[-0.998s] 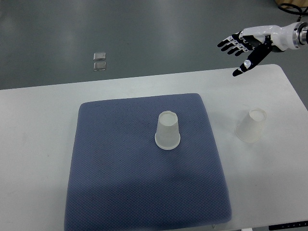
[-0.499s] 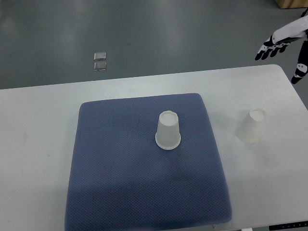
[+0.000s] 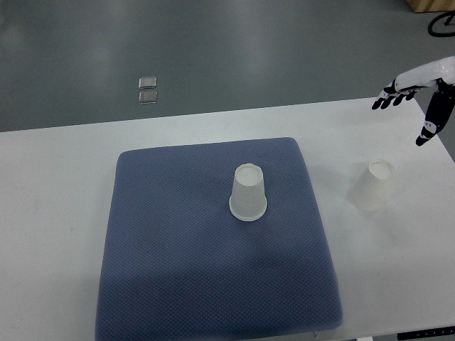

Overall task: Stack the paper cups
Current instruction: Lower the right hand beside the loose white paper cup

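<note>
Nothing is stacked yet, as far as I can see. I have two paper cups, both upside down and well apart. The cup on the mat point(image 3: 248, 193) stands near the middle of the blue mat point(image 3: 178, 249). The second cup point(image 3: 372, 185) sits on the bare white table point(image 3: 57, 213) to the right of the mat, leaning a little, I think, though from this steep angle I can't be sure it isn't just perspective. So the whole job is still ahead of me: pick one cup up, carry it over, and drop it onto the other.

My right hand point(image 3: 419, 92) hangs at the far right edge of the picture, above and behind the second cup, fingers spread wide and holding nothing. Only part of it is in frame. The left hand isn't in view at all.

Compared with half a second ago, the right hand has come down and slightly inward toward the second cup. A full second back it was further left, out over the table's rear edge. Neither cup has budged across the three looks.
</note>
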{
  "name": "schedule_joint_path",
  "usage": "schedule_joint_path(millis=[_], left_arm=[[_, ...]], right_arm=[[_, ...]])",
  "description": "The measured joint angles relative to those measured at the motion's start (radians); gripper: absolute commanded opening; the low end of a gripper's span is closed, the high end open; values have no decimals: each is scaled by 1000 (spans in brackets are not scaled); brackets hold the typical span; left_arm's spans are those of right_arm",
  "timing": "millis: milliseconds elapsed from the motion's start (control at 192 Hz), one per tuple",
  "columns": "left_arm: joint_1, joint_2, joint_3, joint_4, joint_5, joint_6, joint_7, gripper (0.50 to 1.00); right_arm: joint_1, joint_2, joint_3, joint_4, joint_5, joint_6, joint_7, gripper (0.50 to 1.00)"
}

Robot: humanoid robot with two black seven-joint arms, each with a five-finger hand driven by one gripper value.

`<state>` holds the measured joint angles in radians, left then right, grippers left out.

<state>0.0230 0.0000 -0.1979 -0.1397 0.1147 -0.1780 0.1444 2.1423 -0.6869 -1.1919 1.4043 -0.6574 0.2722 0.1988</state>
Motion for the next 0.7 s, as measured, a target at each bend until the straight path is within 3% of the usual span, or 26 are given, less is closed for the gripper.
schedule_joint_path(millis=[224, 702], left_arm=[[0, 0, -1, 0, 0, 0, 0, 1000], [0, 0, 0, 2, 1, 0, 0, 1000]], right_arm=[[-121, 43, 12, -35, 7, -59, -18, 926], [-337, 71, 114, -128, 10, -95, -18, 924]])
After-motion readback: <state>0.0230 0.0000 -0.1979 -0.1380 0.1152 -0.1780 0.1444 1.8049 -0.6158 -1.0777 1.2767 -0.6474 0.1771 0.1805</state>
